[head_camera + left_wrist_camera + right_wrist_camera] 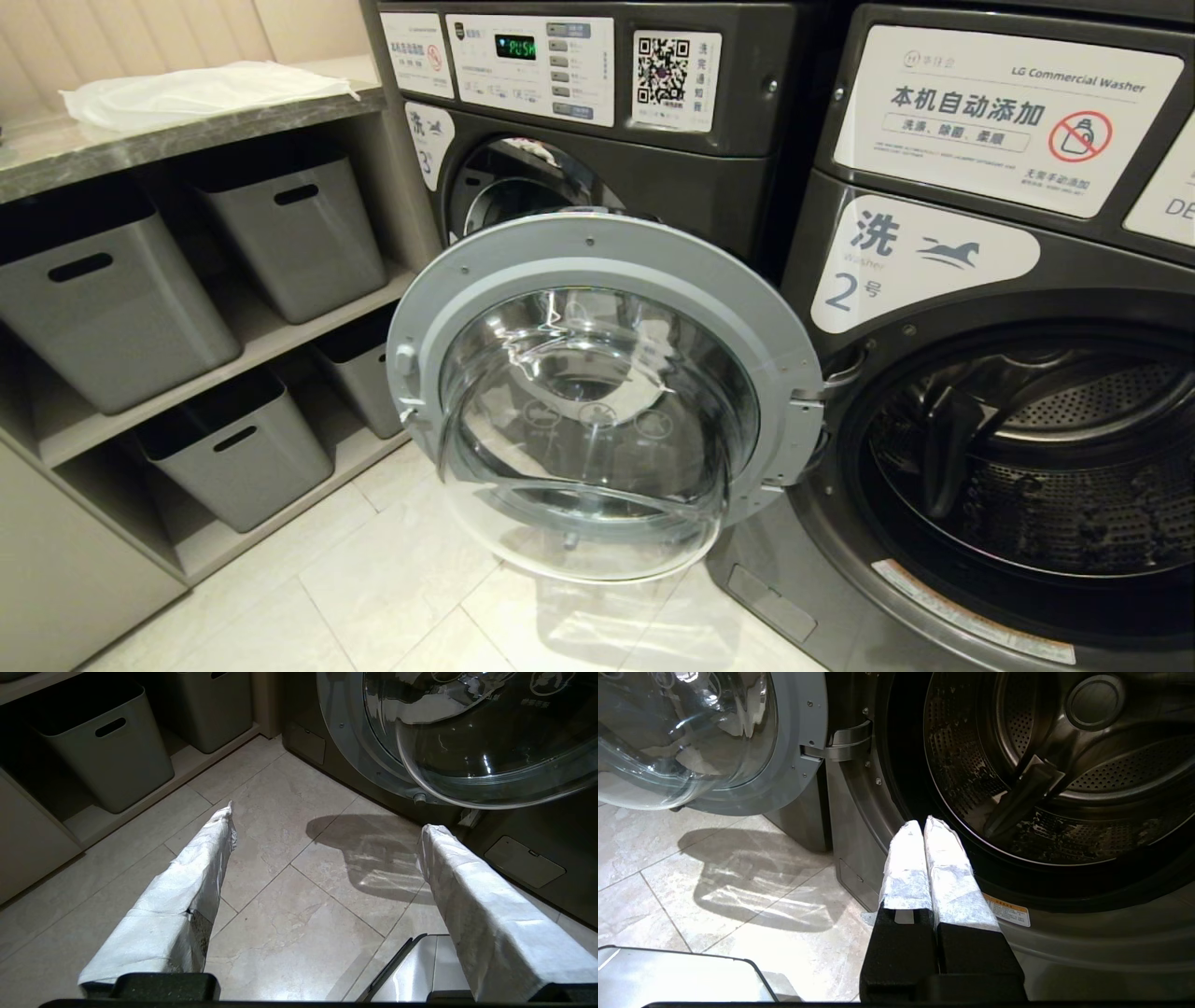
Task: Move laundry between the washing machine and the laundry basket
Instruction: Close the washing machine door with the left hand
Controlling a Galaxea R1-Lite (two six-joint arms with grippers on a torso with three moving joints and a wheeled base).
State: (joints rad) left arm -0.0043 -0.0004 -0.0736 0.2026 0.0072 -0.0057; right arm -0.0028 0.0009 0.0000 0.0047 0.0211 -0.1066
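Here, open washer door point(597, 392) btwn grey bins point(233, 448) & drum point(1046, 457); left end effector point(327, 816) wide, right end effector point(927, 826) closed, both empty.

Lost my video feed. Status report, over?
Left gripper open over floor tiles. Right gripper shut, empty, facing washer drum. No laundry visible inside. Open washer door beside the opening.

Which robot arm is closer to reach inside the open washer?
Probably the right. The right gripper, fingers shut, points at the open drum. The left gripper, open, faces the floor beside the door.
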